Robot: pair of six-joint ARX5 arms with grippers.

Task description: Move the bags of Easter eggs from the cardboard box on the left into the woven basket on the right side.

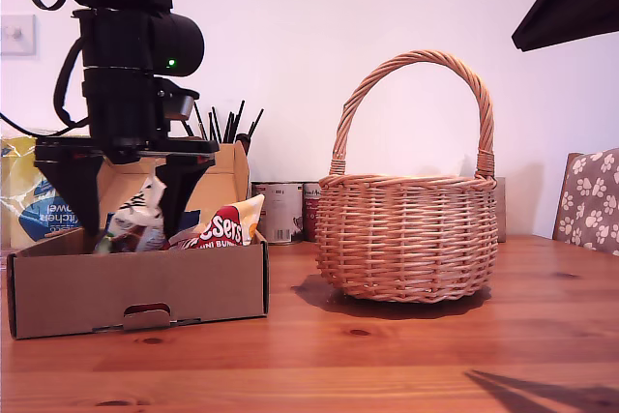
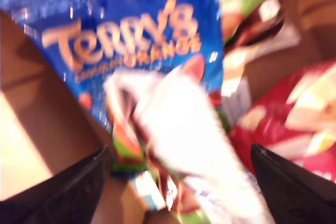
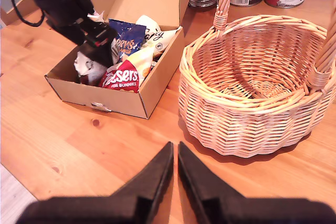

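Bags sit piled in the cardboard box, none in the basket. My first gripper, fingers apart, straddles the white bag to pinch it. My second gripper, fingers together, hangs clear.

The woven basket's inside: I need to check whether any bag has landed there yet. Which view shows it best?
The second wrist view: it looks down into the woven basket, bare inside. The exterior view shows only its wall and handle; the first wrist view misses it.
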